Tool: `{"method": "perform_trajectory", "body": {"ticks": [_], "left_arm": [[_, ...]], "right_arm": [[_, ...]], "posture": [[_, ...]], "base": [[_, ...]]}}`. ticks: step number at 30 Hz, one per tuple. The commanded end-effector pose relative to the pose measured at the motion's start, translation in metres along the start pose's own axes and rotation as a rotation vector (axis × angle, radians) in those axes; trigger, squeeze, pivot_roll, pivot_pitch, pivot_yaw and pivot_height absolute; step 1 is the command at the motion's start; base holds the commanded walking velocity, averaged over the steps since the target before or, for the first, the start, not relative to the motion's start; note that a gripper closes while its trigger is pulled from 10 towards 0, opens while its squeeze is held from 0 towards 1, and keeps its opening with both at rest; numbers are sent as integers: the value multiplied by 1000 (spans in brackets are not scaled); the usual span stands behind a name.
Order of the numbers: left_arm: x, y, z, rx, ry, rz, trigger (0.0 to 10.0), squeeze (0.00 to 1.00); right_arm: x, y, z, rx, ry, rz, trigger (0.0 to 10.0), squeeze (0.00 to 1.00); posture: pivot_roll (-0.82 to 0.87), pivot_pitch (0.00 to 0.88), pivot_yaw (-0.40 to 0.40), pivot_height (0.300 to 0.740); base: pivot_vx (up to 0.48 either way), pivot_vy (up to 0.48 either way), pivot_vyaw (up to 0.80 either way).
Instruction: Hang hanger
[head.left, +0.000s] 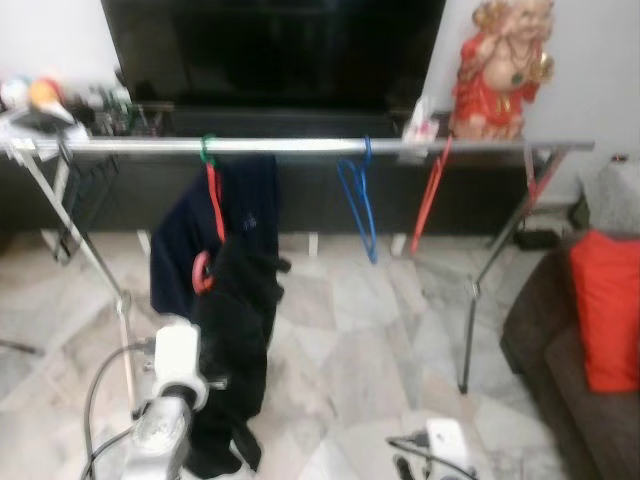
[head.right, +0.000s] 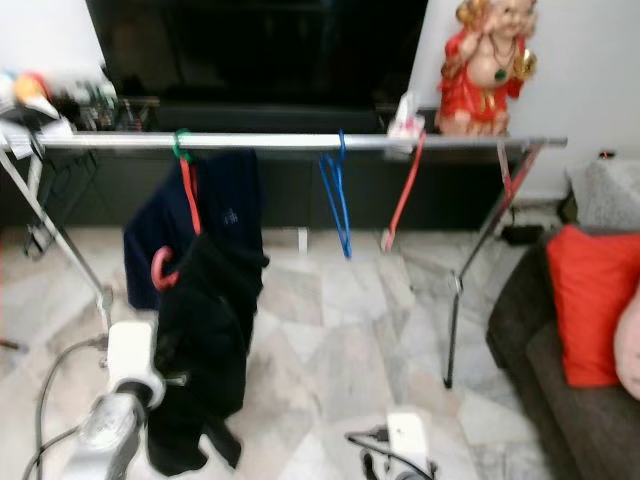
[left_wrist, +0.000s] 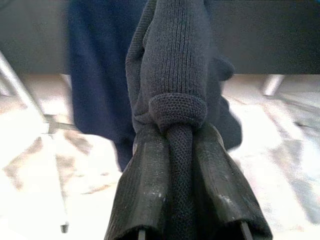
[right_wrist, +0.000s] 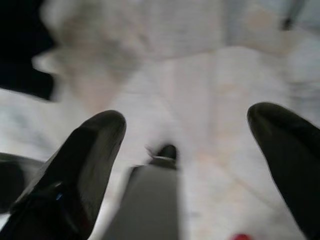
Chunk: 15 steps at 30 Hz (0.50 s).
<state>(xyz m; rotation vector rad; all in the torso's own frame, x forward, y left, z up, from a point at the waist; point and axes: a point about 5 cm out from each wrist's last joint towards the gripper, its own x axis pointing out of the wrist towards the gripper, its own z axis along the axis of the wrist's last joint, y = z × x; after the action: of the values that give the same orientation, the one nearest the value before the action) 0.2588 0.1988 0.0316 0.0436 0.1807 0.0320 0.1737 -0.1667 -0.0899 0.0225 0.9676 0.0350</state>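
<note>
Centrally, a silver drying rack rail (head.left: 300, 146) spans the room before a dark television (head.left: 275, 50) and a red figurine (head.left: 500, 70). From the rail hangs a hanger (head.left: 213, 205), its green hook (head.left: 207, 150) over the bar, carrying a navy garment (head.left: 245, 215); a dark knitted garment (head.left: 235, 350), on a red hanger with its hook free of the bar, drapes below it toward the marble floor (head.left: 340, 350). Farther along the rail hang a blue hanger (head.left: 358, 205) and a second red hanger (head.left: 430, 195), both bare. A brown sofa with a red cushion (head.left: 605, 310) stands at the robot's right.

The left tool (left_wrist: 181, 165) is pressed together on a fold of the dark knitted garment; its silver arm (head.left: 170, 400) rises from below, just beside the cloth. The right tool (right_wrist: 185, 150) is spread, holding nothing, over the pale floor.

Risk, as judged: with the left tool pinching the knit, any pull downward or sideways could strip the garment from the red hanger, whose hook is not yet on the rail. The hanger appears tilted, so the load may sit unevenly.

Comparison of views: the left wrist view resolves the pinch itself, the knit bunched between both black fingers (left_wrist: 145, 200), which the eye views leave too small to judge. The eye views alone place hook, rail and neighbouring hangers.
</note>
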Motion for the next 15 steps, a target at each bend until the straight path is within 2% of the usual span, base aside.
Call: {"method": "perform_trajectory", "body": {"ticks": [1, 10, 15], "left_arm": [[5, -8, 12, -25, -55, -16, 10000, 0], [6, -10, 12, -28, -54, -19, 10000, 0], [7, -12, 13, -22, -55, -31, 10000, 0]], "right_arm": [[-2, -12, -3, 6, -1, -40, 10000, 0], [-2, -13, -3, 11, -1, -39, 10000, 0], [-2, -13, -2, 8, -1, -40, 10000, 0]], "posture": [[-69, 0, -1, 740], [-69, 0, -2, 740], [-71, 0, -2, 740]], "base": [[0, 375, 0], [0, 366, 0], [0, 53, -715]]}}
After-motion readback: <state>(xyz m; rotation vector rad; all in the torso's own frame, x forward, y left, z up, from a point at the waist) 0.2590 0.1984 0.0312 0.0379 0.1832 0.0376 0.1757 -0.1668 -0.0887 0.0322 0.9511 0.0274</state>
